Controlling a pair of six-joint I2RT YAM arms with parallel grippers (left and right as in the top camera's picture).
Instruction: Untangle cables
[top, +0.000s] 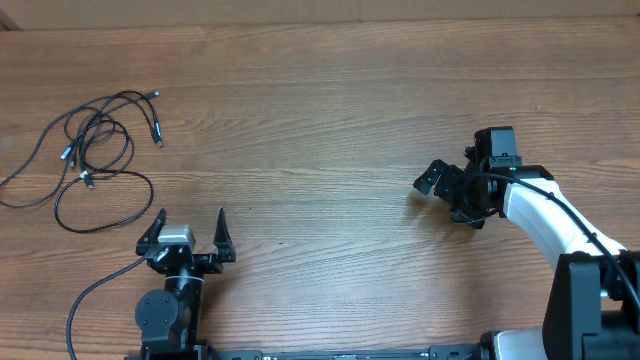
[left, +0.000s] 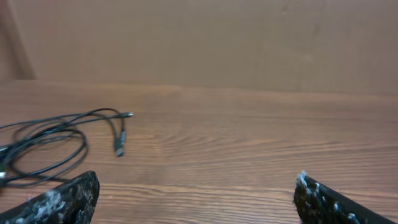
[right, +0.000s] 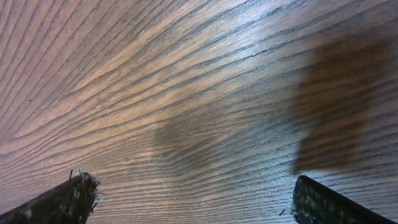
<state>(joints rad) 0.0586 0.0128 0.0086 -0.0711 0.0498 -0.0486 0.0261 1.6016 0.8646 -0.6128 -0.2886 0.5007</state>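
Table (top: 350, 90): brown wood grain.
Cables (top: 95, 150): tangled loops, upper left.
Left gripper (top: 191, 214): wide apart, empty.
Right gripper (top: 446, 196): wide apart, empty.

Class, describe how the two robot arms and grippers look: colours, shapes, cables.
The left arm is black, with a silver block behind the left gripper and a black wire running from it. The right arm has a white shell, a black cable along it and a black right gripper. The fingers are black, tapered, flecked white.

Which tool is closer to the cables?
The left tool, close beside the cables without touching them; the right tool is far off on the other side.
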